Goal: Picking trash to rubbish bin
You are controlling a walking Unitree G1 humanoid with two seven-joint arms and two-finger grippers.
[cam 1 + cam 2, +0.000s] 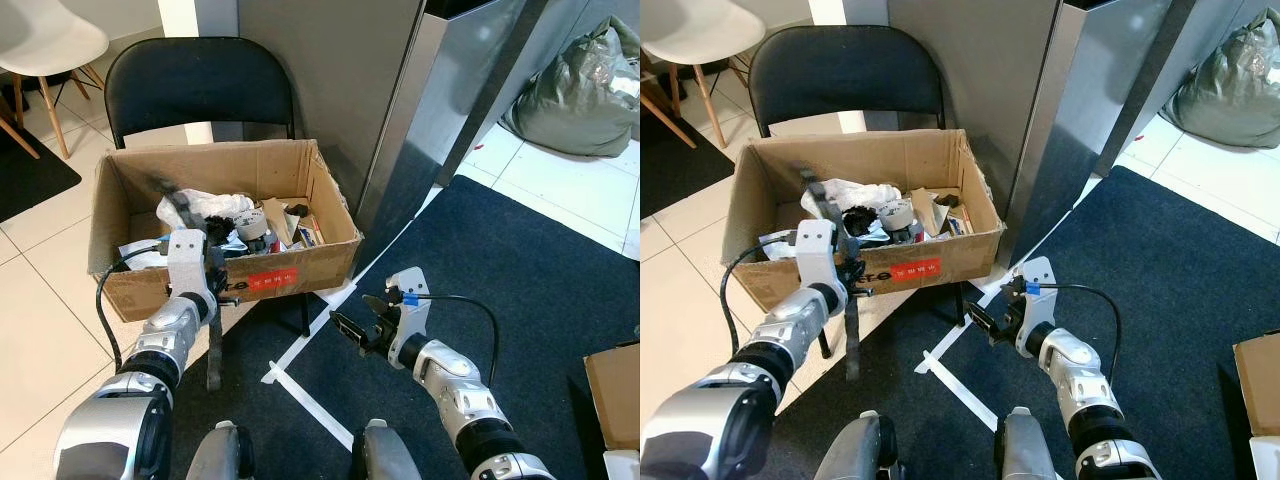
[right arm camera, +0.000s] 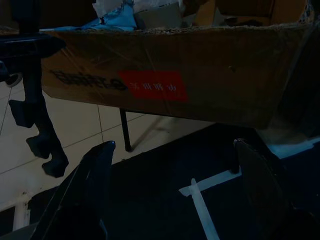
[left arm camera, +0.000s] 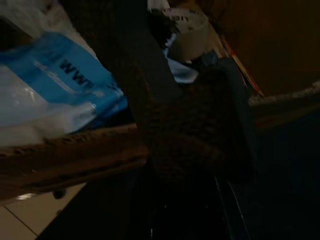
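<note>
Tiled floor meets a dark rug, with the box (image 1: 225,225) of trash (image 1: 215,215) perched on a folding chair (image 1: 200,85). My left gripper (image 1: 220,277) hangs over it, can't tell its jaws; my right gripper (image 1: 362,320) hangs low beside it, spread wide, empty. Bump the rim and the box probably slides off.

One brown cardboard box (image 1: 300,265) with a single red label (image 1: 272,281) on its front wall sits on one black folding chair (image 1: 200,85). Inside the box — one roll of grey tape (image 1: 258,222) among crumpled wrappers too jumbled to count. Behind the box's left end, one white plastic chair (image 1: 45,40); well right of the box, one grey-green sack (image 1: 580,90).
</note>
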